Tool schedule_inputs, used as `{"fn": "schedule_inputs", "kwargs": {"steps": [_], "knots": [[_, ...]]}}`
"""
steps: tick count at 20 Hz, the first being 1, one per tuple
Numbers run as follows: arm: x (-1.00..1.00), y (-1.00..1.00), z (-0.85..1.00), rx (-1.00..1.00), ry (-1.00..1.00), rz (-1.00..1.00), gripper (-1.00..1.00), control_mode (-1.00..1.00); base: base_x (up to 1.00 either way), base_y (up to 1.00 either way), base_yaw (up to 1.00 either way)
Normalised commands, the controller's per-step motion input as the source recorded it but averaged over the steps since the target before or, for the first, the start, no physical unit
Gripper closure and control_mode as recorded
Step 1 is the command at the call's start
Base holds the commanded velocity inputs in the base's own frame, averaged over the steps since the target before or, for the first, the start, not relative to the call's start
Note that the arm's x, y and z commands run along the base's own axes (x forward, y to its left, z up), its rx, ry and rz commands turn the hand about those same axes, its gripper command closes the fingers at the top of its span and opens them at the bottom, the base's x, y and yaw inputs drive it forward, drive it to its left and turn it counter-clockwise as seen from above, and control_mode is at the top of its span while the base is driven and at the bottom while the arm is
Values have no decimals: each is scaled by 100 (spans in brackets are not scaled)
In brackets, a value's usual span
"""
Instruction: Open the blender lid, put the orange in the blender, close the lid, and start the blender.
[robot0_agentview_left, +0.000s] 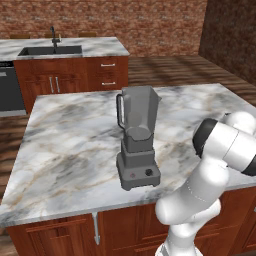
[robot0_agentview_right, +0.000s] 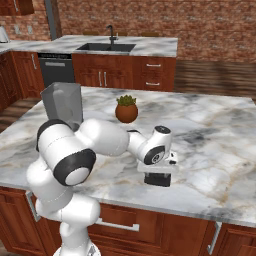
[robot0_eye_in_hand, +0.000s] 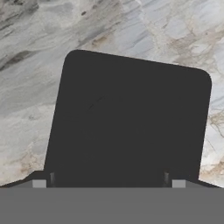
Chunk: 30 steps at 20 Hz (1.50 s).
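Item 1, blender (robot0_agentview_left: 136, 145): upright mid-tabletop (robot0_agentview_left: 65, 150), jar top uncovered, knob facing you.

Item 2, blender lid (robot0_eye_in_hand: 129, 124): dark squarish cap, flat on marble at your robot's right, well apart from blender; seen in right base view (robot0_agentview_right: 159, 179) under the hand.

Item 3, hand (robot0_agentview_right: 158, 175): low over lid, fingers (robot0_eye_in_hand: 39, 183) spread at lid's two sides; can't tell whether they're touching it.

Item 4, potted plant (robot0_agentview_right: 126, 109): farther back on tabletop.

Orange: location can't be told.
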Motion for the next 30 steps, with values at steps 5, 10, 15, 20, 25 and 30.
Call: {"fn": "schedule_inputs", "kwargs": {"steps": [5, 10, 15, 20, 25, 30], "knots": [[5, 0, -3, 0, -6, 3, -100, -100, 0, 0, 0], [8, 0, 0, 0, -6, 0, -100, -100, 0, 0, 0], [7, 1, -14, 0, 0, 0, -100, -100, 0, 0, 0], [15, 5, -36, 0, 0, 0, -100, -100, 0, 0, 0], [6, 30, -44, -1, 0, 0, 100, -100, 0, 0, 0], [0, 34, -4, 0, 0, 0, 100, -100, 0, 0, 0]]}}
